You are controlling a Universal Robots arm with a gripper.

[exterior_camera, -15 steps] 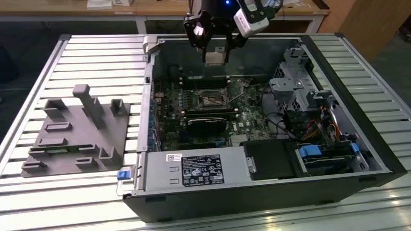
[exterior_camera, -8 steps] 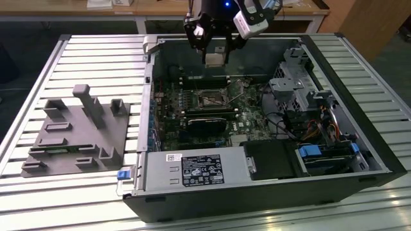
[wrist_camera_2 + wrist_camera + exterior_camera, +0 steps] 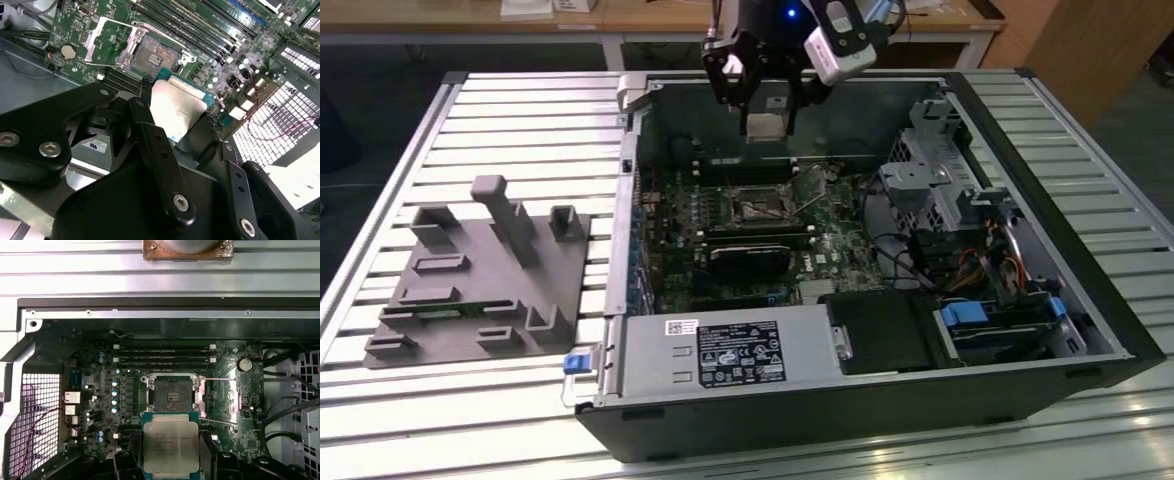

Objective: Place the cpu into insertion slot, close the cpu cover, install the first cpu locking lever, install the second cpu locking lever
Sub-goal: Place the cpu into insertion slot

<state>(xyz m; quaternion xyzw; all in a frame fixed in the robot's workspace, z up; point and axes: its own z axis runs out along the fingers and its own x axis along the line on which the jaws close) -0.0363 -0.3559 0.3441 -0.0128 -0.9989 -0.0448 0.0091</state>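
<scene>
My gripper (image 3: 767, 112) hangs above the open computer case, shut on the cpu (image 3: 767, 125), a flat pale square chip. In both wrist views the cpu (image 3: 171, 447) (image 3: 177, 107) sits between the black fingers (image 3: 124, 462), held above the board and seen beside the insertion slot (image 3: 171, 394) (image 3: 150, 54). The slot (image 3: 759, 206) is bare, with its dark centre showing. The cpu cover (image 3: 222, 400) (image 3: 107, 39) is flipped open beside the slot. Two thin metal levers (image 3: 218, 379) stand raised by the cover.
The green motherboard (image 3: 720, 240) lies inside the black case (image 3: 881, 400), with long memory slots (image 3: 164, 353), a black fan card (image 3: 750, 260), cables and drive bays (image 3: 987, 300) on the exterior view's right. A grey fixture block (image 3: 480, 280) rests on the slatted table.
</scene>
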